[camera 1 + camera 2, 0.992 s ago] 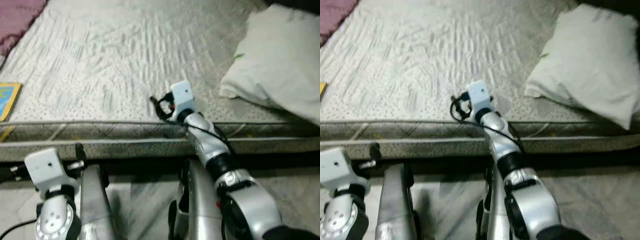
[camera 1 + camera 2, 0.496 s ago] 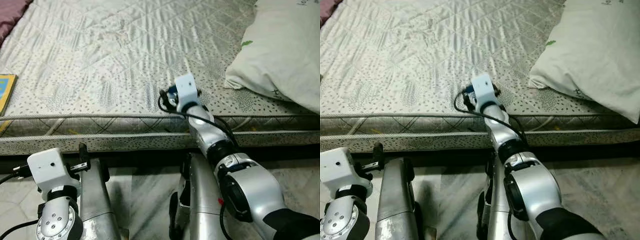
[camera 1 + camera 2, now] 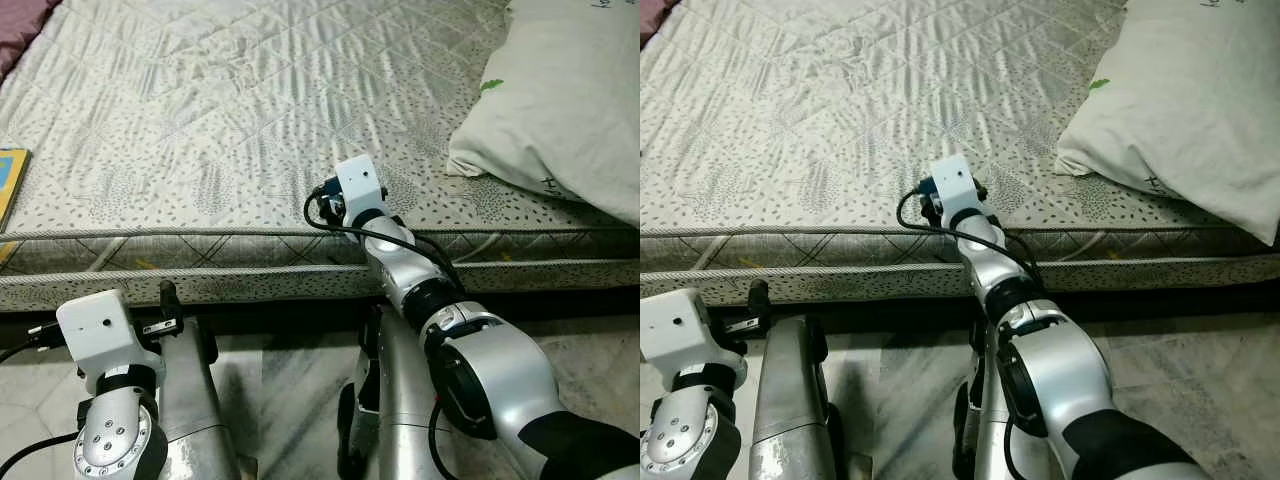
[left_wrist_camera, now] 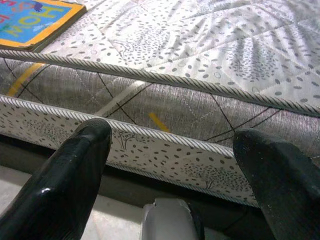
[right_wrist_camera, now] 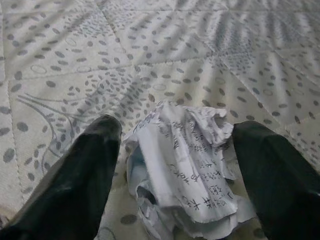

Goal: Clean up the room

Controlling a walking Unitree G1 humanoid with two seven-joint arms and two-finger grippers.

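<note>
Our right gripper point(image 5: 172, 165) is spread wide, straddling the crumpled paper point(image 5: 185, 165) on the mattress point(image 3: 200, 130); it lies dead ahead between the fingers, probably untouched. Left gripper point(image 4: 172, 165) is also splayed, down by the bed edge, so right is nearer.

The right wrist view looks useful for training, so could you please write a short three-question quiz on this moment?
1. True or false: the right gripper has its jaws open on either side of the crumpled paper.
2. What lies on the mattress at the robot's far left?
A. a book with a yellow edge
B. a folded towel
C. a cup
3. What white thing lies on the bed to the robot's right?

Key:
1. True; the paper lies on the mattress between the two fingers, not yet gripped.
2. A, the book.
3. The pillow.
</note>
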